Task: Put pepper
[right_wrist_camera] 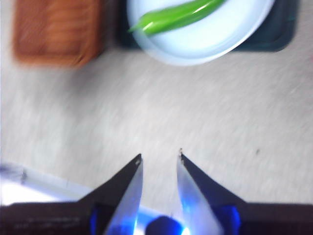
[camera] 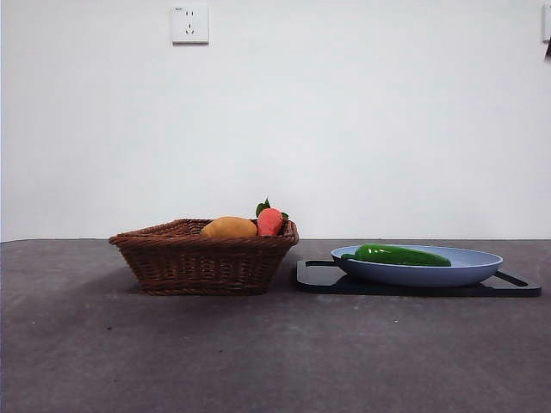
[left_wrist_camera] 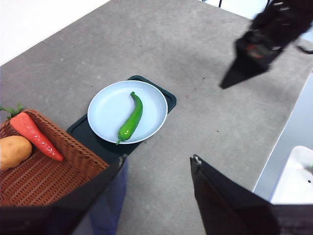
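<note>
Green pepper point(left_wrist_camera: 130, 119) lies across the blue plate point(left_wrist_camera: 105, 110) (both grippers' fingers apart, holding nothing, over bare tabletop point(left_wrist_camera: 205, 122)).

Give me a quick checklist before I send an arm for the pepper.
1. Pepper in view and unobstructed: ok, it lies alone on the blue plate.
2. Plate seated on the black tray: ok.
3. Left gripper empty, jaws open: ok.
4. Right gripper empty, jaws apart: ok, though its view is blurred.
5. Basket has room beside the red pepper and the orange-yellow fruit: ok.
6. Which arm reaches the pepper more easily: cannot tell.
</note>
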